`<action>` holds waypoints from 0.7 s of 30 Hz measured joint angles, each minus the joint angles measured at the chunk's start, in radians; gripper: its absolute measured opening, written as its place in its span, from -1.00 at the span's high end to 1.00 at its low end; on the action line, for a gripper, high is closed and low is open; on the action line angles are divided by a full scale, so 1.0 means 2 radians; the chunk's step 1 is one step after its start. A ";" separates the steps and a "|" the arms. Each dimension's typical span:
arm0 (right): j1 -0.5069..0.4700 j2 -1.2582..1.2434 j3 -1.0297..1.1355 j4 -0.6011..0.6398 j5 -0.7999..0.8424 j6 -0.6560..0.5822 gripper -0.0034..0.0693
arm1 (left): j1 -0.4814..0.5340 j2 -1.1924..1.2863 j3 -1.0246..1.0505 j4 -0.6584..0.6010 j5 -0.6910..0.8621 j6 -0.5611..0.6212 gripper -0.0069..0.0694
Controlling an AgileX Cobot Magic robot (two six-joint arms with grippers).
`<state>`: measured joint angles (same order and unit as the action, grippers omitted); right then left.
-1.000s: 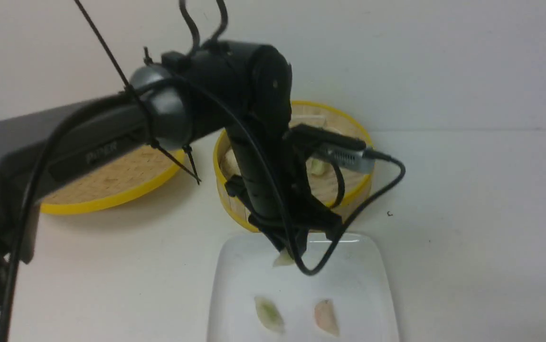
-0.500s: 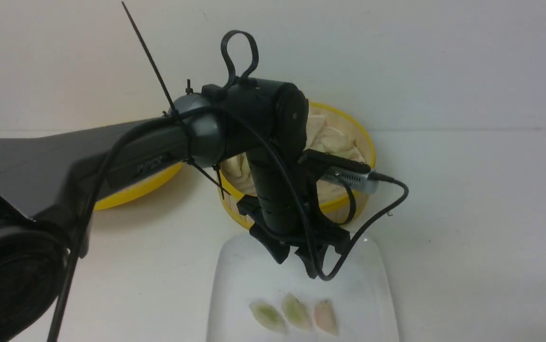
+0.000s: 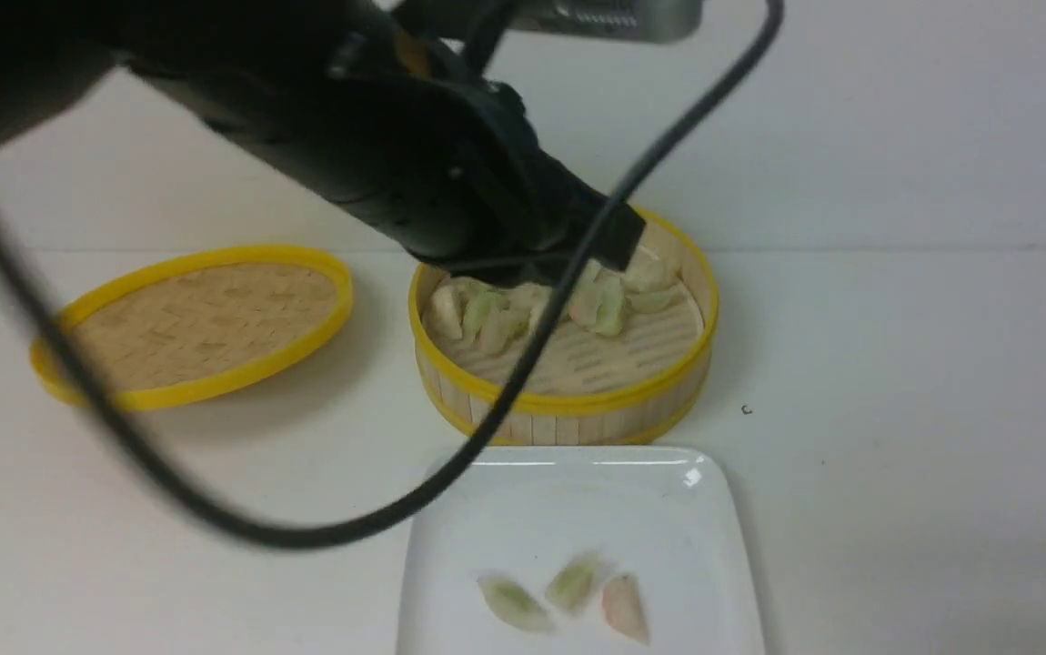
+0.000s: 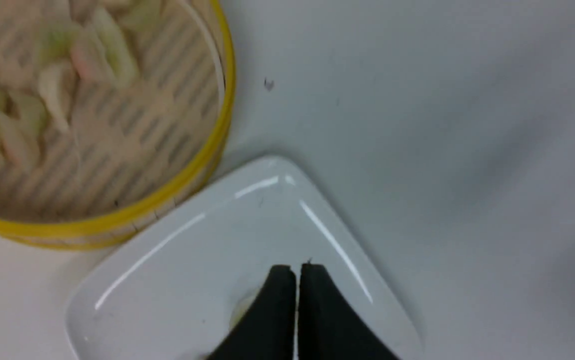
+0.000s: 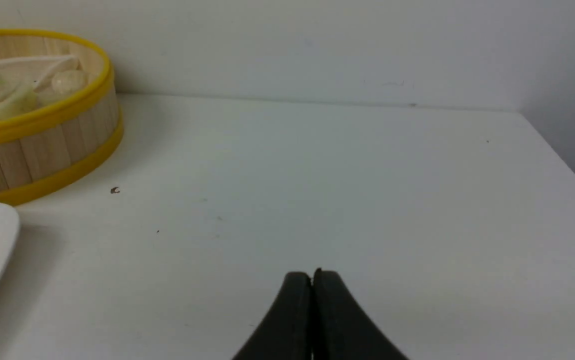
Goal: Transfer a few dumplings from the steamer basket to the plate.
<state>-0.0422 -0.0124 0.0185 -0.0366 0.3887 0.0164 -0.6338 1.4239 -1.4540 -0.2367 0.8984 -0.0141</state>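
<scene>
The steamer basket (image 3: 568, 405) stands mid-table with several dumplings (image 3: 523, 309) at its back. The white plate (image 3: 487, 509) lies just in front of it and holds three dumplings: green (image 3: 514, 604), green (image 3: 575, 582) and pinkish (image 3: 625, 609). My left gripper (image 3: 618, 238) is raised high, blurred and close to the camera. In the left wrist view the left gripper (image 4: 296, 270) is shut and empty above a corner of the plate (image 4: 192, 250), beside the basket (image 4: 192, 172). My right gripper (image 5: 312, 274) is shut and empty over bare table, right of the basket (image 5: 42, 150).
The flat woven lid (image 3: 196, 318) with a yellow rim lies left of the basket. A black cable (image 3: 305, 537) hangs from the left arm across the basket's front and the plate's far left corner. A wall runs behind the table; the table's right edge (image 5: 567, 165) shows.
My left gripper held a dumpling over the plate, dropped it between the other two, then shut and rose high. The middle dumpling now lies tilted.
</scene>
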 joint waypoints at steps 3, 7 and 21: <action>0.000 0.000 0.000 0.000 0.000 0.000 0.95 | 0.000 -0.097 0.092 -0.001 -0.088 0.004 0.83; 0.000 0.000 0.000 0.000 0.000 0.000 0.95 | 0.000 -0.190 0.209 -0.001 -0.176 0.013 0.83; 0.000 0.000 0.000 0.000 0.000 0.000 0.95 | 0.000 -0.489 0.410 0.005 -0.282 0.028 0.83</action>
<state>-0.0422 -0.0124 0.0185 -0.0366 0.3887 0.0164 -0.6338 0.4464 -0.6341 -0.2258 0.3353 0.0415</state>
